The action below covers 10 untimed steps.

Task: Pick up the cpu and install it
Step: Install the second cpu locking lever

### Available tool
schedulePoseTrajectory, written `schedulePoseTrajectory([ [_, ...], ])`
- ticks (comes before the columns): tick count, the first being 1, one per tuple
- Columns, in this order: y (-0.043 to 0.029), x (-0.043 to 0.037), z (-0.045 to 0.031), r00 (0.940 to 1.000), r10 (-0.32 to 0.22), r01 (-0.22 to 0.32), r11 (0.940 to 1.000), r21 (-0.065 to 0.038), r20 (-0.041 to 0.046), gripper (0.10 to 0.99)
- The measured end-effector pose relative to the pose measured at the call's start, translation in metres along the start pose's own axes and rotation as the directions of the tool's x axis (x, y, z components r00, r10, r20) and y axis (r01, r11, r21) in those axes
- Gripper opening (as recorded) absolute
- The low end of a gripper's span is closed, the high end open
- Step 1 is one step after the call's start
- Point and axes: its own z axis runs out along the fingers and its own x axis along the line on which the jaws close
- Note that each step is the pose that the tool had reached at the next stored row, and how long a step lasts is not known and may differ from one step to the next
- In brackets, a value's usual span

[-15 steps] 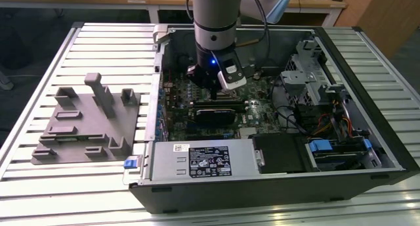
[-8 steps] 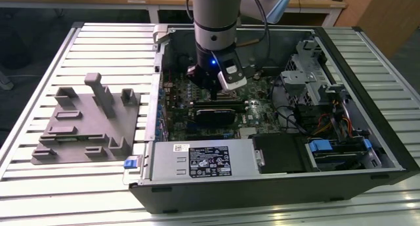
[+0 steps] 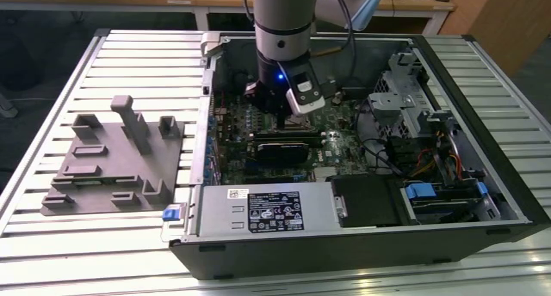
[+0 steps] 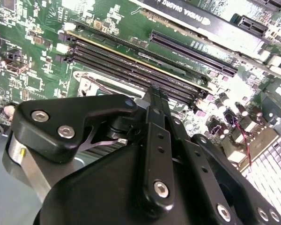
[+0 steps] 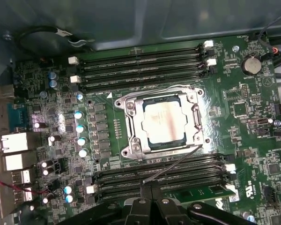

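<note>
The cpu point(image 5: 165, 121), a flat square chip with a silvery top, lies in the motherboard socket under its metal frame point(image 5: 131, 126) in the first wrist view. My gripper point(image 5: 151, 183) hangs over the memory slots beside the socket, its fingers shut with nothing between them. A thin socket lever point(image 5: 178, 161) runs from the socket's corner up to the fingertips. The exterior view has the gripper point(image 3: 288, 125) lowered into the open computer case point(image 3: 362, 244), hiding the socket. In the second wrist view the gripper point(image 4: 154, 91) points at the board beside the socket frame point(image 4: 86, 84).
Memory slots point(image 5: 140, 70) flank the socket on two sides. A black graphics card point(image 3: 280, 151) lies just in front of the gripper, and the silver power-supply box point(image 3: 267, 209) lies nearer still. Drive cages point(image 3: 413, 109) stand at the exterior view's right. A grey fixture point(image 3: 112, 160) rests on the slatted table at its left.
</note>
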Motion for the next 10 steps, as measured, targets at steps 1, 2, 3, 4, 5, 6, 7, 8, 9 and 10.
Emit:
schedulePoseTrajectory([
  [1,0.0001,-0.0001,-0.0014,1.0,0.0,0.0,1.0,0.0,0.0,0.106],
  [2,0.0002,-0.0001,-0.0029,1.0,0.0,0.0,1.0,0.0,0.0001,0.106],
  [3,0.0004,-0.0002,-0.0046,1.0,0.0,0.0,1.0,0.0,0.0001,0.106],
  [4,0.0005,-0.0003,-0.0063,1.0,0.0,0.0,1.0,0.0,0.0,0.106],
  [5,0.0006,-0.0004,-0.0078,1.0,0.0,0.0,1.0,0.0,0.0001,0.106],
  [6,0.0007,-0.0005,-0.0094,1.0,0.0,0.0,1.0,0.0,0.0,0.106],
  [7,0.0008,-0.0006,-0.0107,1.0,0.0,0.0,1.0,0.0,0.0,0.106],
  [8,0.0008,-0.0006,-0.0117,1.0,0.0,0.0,1.0,0.0,0.0,0.106],
  [9,0.0009,-0.0007,-0.0117,1.0,0.0,0.0,1.0,0.0,0.0001,0.106],
  [10,0.0009,-0.0008,-0.0117,1.0,0.0,0.0,1.0,0.0,0.0001,0.106],
])
